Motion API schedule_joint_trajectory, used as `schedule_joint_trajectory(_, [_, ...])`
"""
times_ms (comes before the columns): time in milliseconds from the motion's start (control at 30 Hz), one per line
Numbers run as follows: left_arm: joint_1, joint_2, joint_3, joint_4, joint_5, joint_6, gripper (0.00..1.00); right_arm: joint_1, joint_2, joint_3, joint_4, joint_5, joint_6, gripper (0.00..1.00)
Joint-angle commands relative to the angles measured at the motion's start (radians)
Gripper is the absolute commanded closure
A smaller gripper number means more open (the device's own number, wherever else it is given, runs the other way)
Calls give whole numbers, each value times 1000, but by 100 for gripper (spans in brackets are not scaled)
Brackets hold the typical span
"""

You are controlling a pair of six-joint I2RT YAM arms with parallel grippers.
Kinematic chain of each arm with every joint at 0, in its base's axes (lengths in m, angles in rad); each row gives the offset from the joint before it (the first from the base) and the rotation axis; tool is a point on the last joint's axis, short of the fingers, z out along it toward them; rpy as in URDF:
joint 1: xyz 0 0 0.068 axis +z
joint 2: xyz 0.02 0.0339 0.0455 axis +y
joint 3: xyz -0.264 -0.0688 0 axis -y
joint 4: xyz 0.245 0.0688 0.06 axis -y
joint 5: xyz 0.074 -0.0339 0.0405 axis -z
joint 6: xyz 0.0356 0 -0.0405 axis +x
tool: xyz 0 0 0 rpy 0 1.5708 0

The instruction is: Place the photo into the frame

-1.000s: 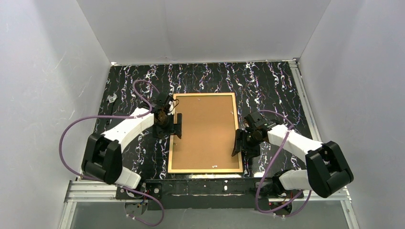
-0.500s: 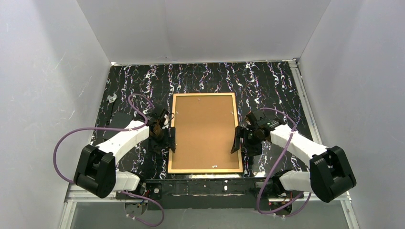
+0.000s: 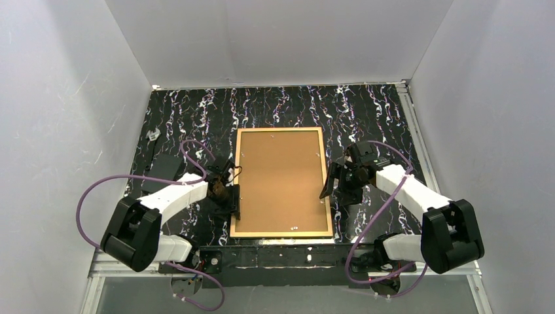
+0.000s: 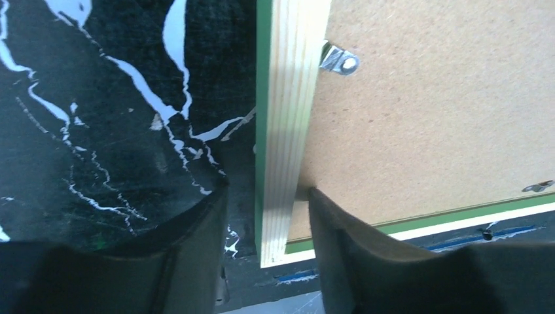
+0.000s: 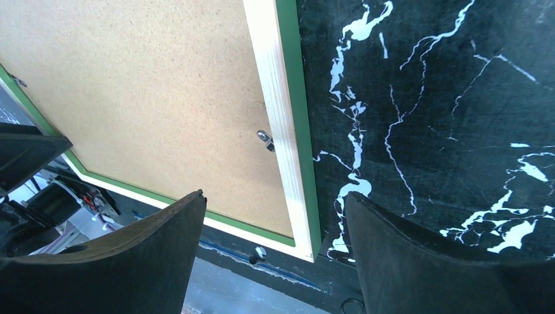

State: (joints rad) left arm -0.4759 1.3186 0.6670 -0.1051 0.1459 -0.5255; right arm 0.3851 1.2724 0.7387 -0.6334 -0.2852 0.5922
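Note:
The frame (image 3: 280,130) lies face down in the middle of the table, its pale wood back edge up and a brown backing board (image 3: 280,180) filling it. The photo is hidden. My left gripper (image 3: 234,199) straddles the left rail near the near-left corner (image 4: 291,98). Its inner finger (image 4: 340,248) touches the rail's inner side over the board, while the outer finger (image 4: 196,242) stands a little off the green edge. My right gripper (image 3: 330,185) hangs open over the right rail (image 5: 275,98), with wide gaps on both sides (image 5: 275,195).
The tabletop (image 3: 366,111) is black with white marbling and has white walls on three sides. Small metal turn clips (image 4: 340,62) (image 5: 264,139) sit on the board's edges. A small metal piece (image 3: 154,136) lies at the far left. A metal rail (image 3: 275,258) runs along the near edge.
My left gripper slid along the frame's left rail toward the near edge, and its jaws narrowed around the rail. My right gripper moved slightly farther along the right rail and opened wider.

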Motion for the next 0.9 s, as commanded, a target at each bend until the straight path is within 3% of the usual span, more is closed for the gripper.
schedule_joint_trajectory(0, [-24, 3, -48, -73, 17, -18, 58, -17, 28, 62, -27, 1, -48, 14])
schedule_joint_trajectory(333, [-68, -63, -132, -73, 16, -16, 82, -34, 104, 188, -90, 68, -105, 14])
schedule_joint_trajectory(567, [-73, -128, -194, -93, -1, -7, 87, -52, 140, 231, -95, 80, -121, 13])
schedule_joint_trajectory(700, [-73, -146, -202, -102, 0, -9, 69, -58, 178, 274, -103, 97, -134, 13])
schedule_joint_trajectory(767, [-73, -158, -200, -102, 7, -18, 52, -62, 200, 297, -106, 101, -139, 13])
schedule_joint_trajectory(867, [-73, -177, -194, -100, 18, -29, 41, -70, 237, 337, -104, 108, -147, 12])
